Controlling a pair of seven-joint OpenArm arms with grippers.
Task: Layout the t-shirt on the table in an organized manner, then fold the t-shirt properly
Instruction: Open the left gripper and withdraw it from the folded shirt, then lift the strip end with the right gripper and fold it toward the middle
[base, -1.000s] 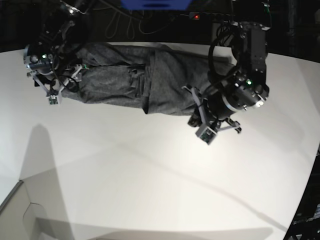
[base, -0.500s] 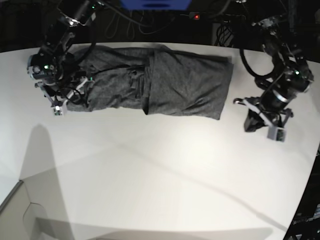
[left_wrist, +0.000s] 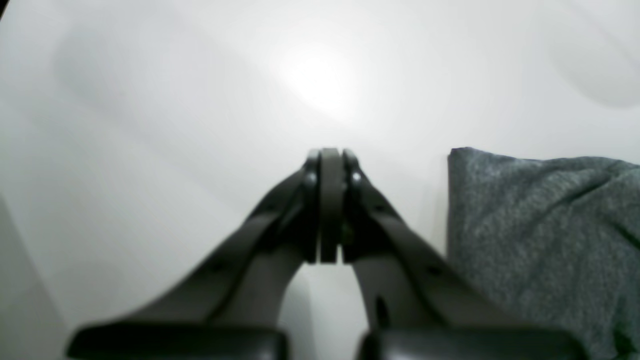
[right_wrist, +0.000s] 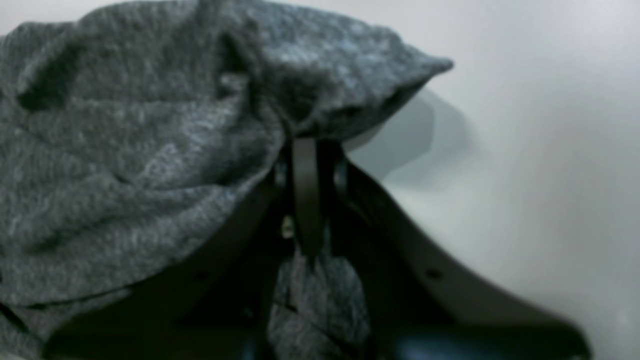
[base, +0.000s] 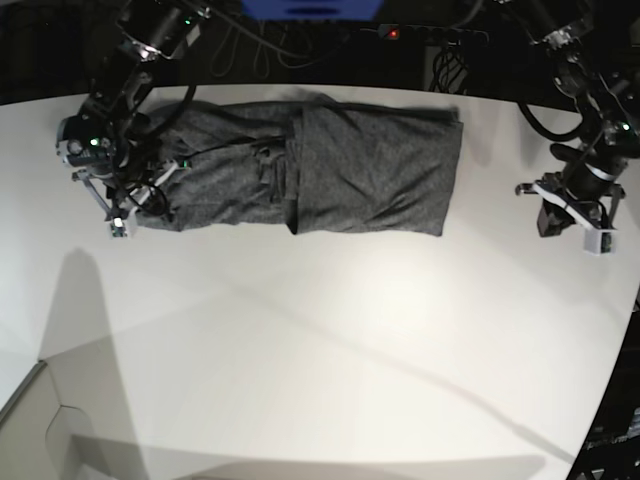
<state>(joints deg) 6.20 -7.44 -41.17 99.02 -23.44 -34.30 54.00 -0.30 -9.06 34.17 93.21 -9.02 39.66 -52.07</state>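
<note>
Two grippers moved since before: left gripper (base: 572, 226) withdrawn rightward off shirt (base: 330, 170), pressed together over bare desk (base: 320, 360); right gripper (base: 130, 205) now pinching shirt's left end. Lying folded at desk's far edge, long axis left-right.

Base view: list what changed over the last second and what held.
The left end effector, shut and empty, swung off the t-shirt out toward the table edge on that view's right. The right end effector closed on the shirt's end at the view's left, pinching a fold. The shirt's folded shape and place on the table stayed much the same.
</note>
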